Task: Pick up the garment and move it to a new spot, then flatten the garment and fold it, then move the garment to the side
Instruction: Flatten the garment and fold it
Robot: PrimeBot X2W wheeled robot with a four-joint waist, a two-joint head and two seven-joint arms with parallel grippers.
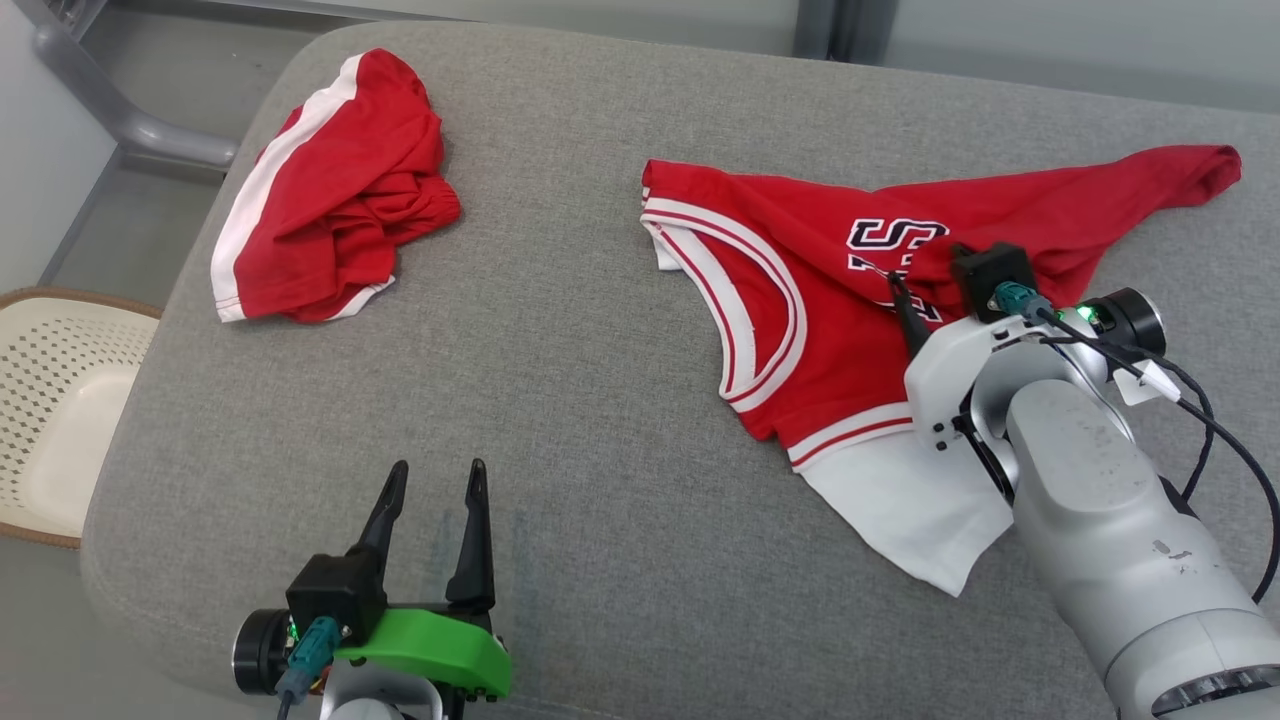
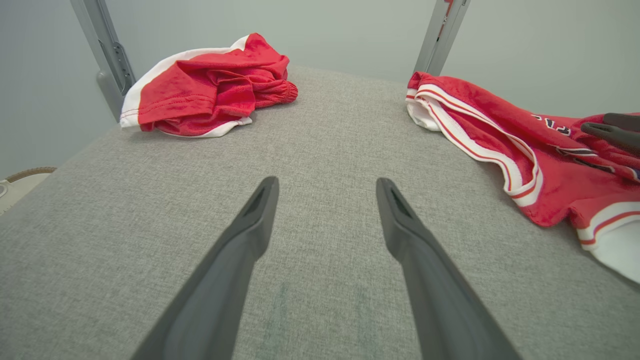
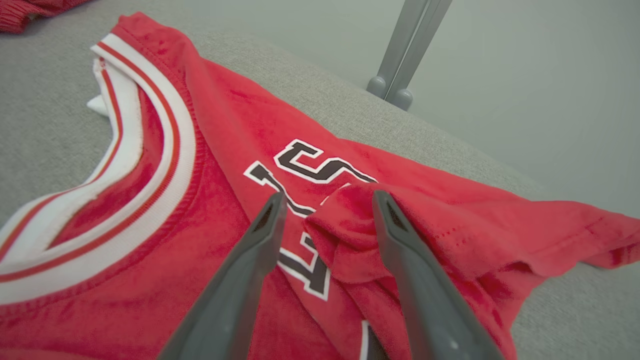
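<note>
The garment is a red jersey (image 1: pixel 800 330) with white trim and dark letters, lying rumpled on the right of the grey padded table (image 1: pixel 560 330). Its white lining pokes out at the near hem. My right gripper (image 1: pixel 925 278) rests low on the jersey's lettering. In the right wrist view the right gripper (image 3: pixel 327 197) is open, with a raised fold of the jersey (image 3: pixel 225 125) lying loose between the fingers. My left gripper (image 1: pixel 438 468) hovers open and empty over bare table at the near left. The left wrist view shows the left gripper (image 2: pixel 327 182) with the jersey (image 2: pixel 500 145) off to its right.
A second red garment with white bands (image 1: pixel 330 200) lies bunched at the far left corner, also seen as the red bundle (image 2: pixel 210 90). A cream perforated basket (image 1: pixel 50 400) stands on the floor left of the table. A grey metal frame (image 1: pixel 120 110) runs behind.
</note>
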